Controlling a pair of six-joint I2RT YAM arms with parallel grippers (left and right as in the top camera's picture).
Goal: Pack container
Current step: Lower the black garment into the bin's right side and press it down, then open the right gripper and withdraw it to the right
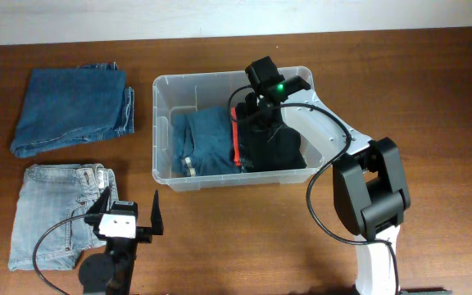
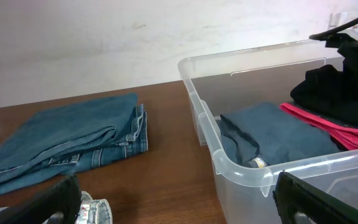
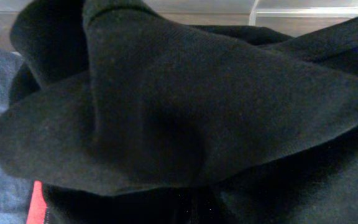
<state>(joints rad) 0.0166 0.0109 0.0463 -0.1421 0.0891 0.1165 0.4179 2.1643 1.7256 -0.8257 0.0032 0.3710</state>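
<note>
Brown wooden worktop (image 1: 244,238) carries the container (image 1: 220,76) at its centre, and we see folded jeans (image 1: 207,139) and a black garment (image 1: 281,147) inside. Our right pincer (image 1: 258,115) is clenched on the black garment; our left pincer (image 1: 131,201) hovers released, near the front edge.

Top-down overhead; 2 wrist views toward container (image 1: 161,139)

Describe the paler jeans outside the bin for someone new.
Left of the clear container on the wooden table lie two folded pairs of jeans. The light-wash jeans are the pair beside the left gripper, faded pale blue, unlike the dark-wash jeans farther back.
</note>
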